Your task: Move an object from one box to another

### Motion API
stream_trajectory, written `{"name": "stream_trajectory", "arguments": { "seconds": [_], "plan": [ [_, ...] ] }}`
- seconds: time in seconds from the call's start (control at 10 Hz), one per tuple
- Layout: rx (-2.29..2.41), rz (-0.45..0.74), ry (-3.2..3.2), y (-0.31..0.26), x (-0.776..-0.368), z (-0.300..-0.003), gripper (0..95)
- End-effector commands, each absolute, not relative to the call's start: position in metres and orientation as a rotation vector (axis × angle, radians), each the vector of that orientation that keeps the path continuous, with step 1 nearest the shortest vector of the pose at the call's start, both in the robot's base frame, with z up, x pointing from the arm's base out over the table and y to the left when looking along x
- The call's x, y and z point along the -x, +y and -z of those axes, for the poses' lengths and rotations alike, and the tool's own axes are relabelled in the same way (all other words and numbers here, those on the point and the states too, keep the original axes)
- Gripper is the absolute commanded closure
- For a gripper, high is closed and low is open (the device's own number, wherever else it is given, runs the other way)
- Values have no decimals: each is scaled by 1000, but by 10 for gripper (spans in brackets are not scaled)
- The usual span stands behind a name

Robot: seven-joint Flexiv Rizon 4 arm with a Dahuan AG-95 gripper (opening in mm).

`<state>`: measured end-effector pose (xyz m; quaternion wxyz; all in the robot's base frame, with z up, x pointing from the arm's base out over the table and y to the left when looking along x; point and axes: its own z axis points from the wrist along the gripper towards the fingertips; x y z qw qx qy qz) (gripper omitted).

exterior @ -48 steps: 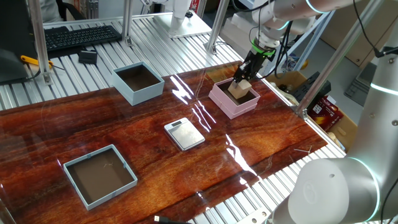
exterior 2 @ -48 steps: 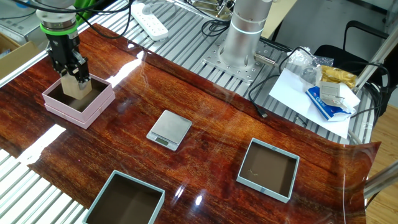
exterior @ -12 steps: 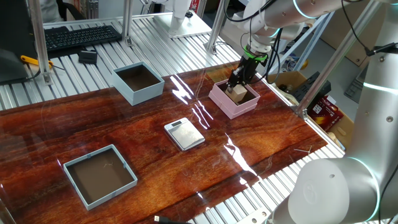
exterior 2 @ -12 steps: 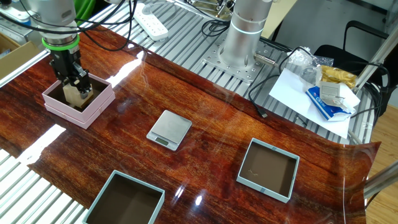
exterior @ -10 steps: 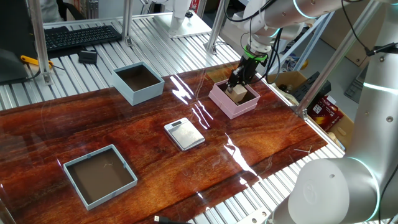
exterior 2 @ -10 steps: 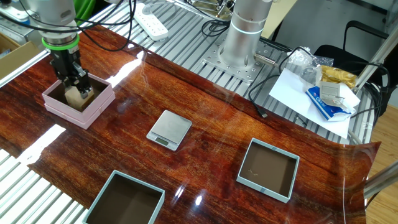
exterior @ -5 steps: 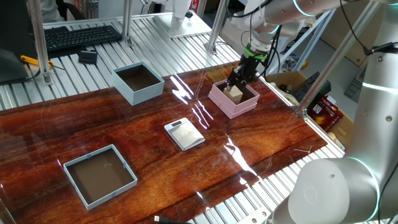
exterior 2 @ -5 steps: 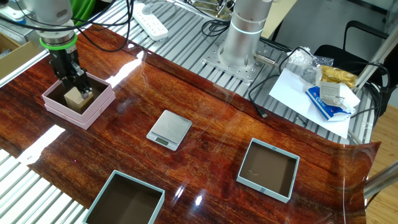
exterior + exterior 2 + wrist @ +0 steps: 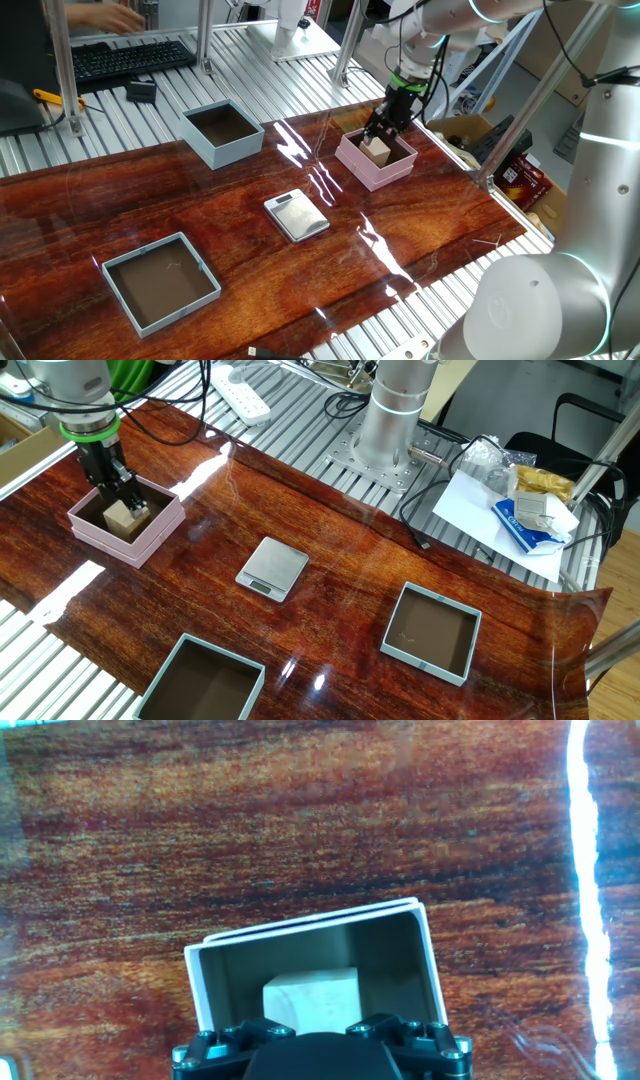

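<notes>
The object, a small tan wooden cube (image 9: 376,150), rests inside the pink box (image 9: 372,172) at the table's far right edge. My gripper (image 9: 383,127) hangs just above the cube, open, with its dark fingers near the cube's top and holding nothing. The other fixed view shows the same: the gripper (image 9: 122,488) is over the cube (image 9: 122,517) in the pink box (image 9: 140,540). In the hand view the cube (image 9: 312,993) lies on the floor of the pink box (image 9: 300,927), and my fingertips are hidden behind the hand's body. The pale blue box (image 9: 222,133) stands with nothing in it.
A flat silver scale (image 9: 296,215) lies mid-table. A shallow blue-grey tray (image 9: 160,282) sits at the near left. A keyboard (image 9: 125,55) with a person's hand over it lies behind the table. The arm's base (image 9: 395,415) and some papers (image 9: 500,510) are on the far side.
The jaws have spread and let go of the cube, which stays in the pink box. The gripper has lowered slightly. A person's hand has appeared over the keyboard.
</notes>
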<state>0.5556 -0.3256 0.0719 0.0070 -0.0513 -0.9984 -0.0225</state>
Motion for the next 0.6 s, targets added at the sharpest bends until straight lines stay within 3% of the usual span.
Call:
{"name": "stream_trajectory", "arguments": {
  "seconds": [0.1, 0.6],
  "plan": [
    [194, 68, -3108, -327, -556, -72, 190],
    [233, 63, -3094, -327, -556, -74, 190]
  ]
}}
